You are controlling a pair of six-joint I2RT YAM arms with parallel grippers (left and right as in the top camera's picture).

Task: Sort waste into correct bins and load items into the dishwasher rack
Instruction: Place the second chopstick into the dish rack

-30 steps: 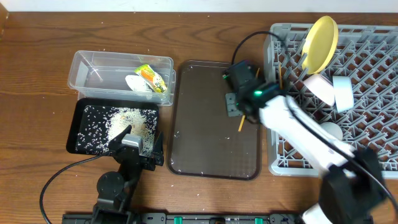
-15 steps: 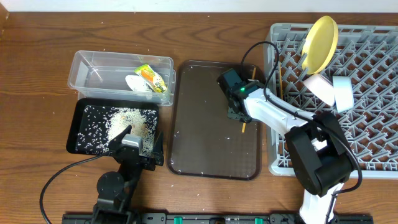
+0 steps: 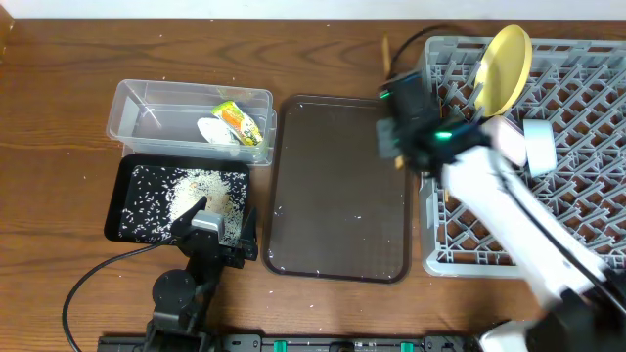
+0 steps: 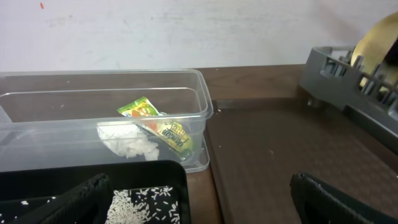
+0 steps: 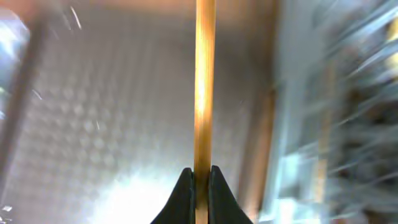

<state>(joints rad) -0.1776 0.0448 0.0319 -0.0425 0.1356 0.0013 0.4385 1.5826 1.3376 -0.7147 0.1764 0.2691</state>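
Now, left gripper (image 4: 199, 186): it sits nearest you at the near edge of the black tray (image 3: 115, 205), fingers spread wide and holding nothing.
Black tray: rice (image 3: 201, 186) is heaped in the middle, with loose grains scattered round it.
Tub (image 3: 147, 122): just beyond the black tray, it holds the wrapper (image 3: 238, 119) and the tissue (image 3: 212, 130), which touch each other.
Waste: by this showing, you have it sorted.
Brown tray (image 3: 323, 215): it lies between the bins and the rack, with only specks on it.
Right gripper (image 5: 200, 177): it is pinched tight on a chopstick (image 5: 204, 74), above the brown tray's far right corner and right at the rack's left wall.
Chopstick: it runs straight out from the fingertips and is clear of every surface. The wrist view is blurred.
Rack (image 3: 587, 117): the plate (image 3: 507, 54) stands on edge at the far side and a bowl (image 3: 540, 145) lies just behind the arm.
Step in hand: you are loading this chopstick.
Next move: I judge you need to carry it right over the wall, line it up with a gap between the pegs (image 3: 577, 68), lower it, then release.
Risk: a stick this thin may swivel in the pinch or drop through the lattice.
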